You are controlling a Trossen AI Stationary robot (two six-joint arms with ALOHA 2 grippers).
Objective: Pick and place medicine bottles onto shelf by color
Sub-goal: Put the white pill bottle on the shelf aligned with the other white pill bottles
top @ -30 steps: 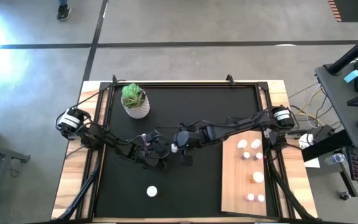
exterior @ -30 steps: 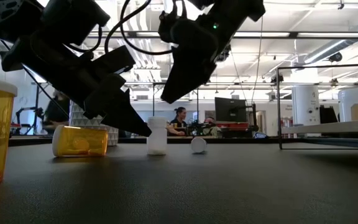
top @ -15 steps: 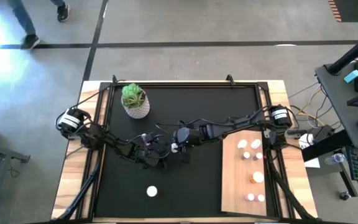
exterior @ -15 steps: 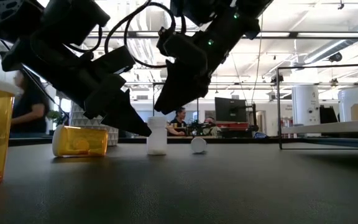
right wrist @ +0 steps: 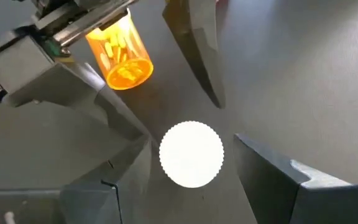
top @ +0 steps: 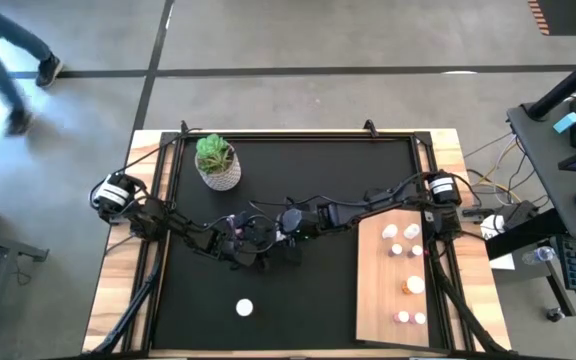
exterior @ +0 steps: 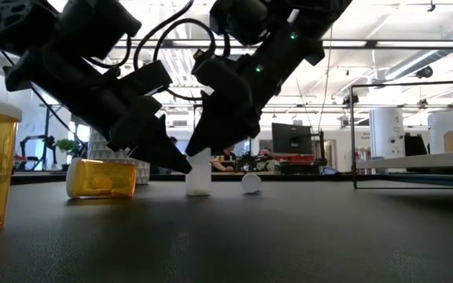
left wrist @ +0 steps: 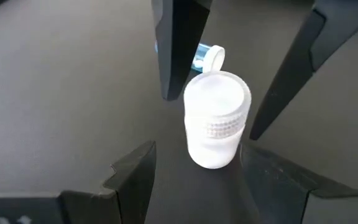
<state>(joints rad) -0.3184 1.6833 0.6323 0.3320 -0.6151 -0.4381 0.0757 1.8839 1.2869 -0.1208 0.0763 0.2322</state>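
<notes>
A white medicine bottle (left wrist: 216,118) stands upright on the black mat (top: 318,300), its cap (right wrist: 191,154) facing up. My left gripper (left wrist: 197,151) is open, with one finger on each side of the bottle's lower body. My right gripper (right wrist: 191,144) is open too and slants down from the table's right, with a finger on either side of the cap. I see no touch by either. An amber bottle (right wrist: 120,53) lies on its side just beyond. A small teal-banded bottle (left wrist: 207,57) also lies on the mat. The shelf (top: 378,300), a pale board, lies at the mat's right.
On the shelf stand several white, amber and pink bottles (top: 411,285). An upright amber bottle with a white cap (top: 244,308) stands near the mat's front edge. A potted plant (top: 217,162) sits at the far left. A person walks on the floor beyond the table's far left corner.
My right gripper has come down and toward the table's left, over the white bottle, rolling a little, so its fingers now stand on either side of the cap. The bottle has not moved.
</notes>
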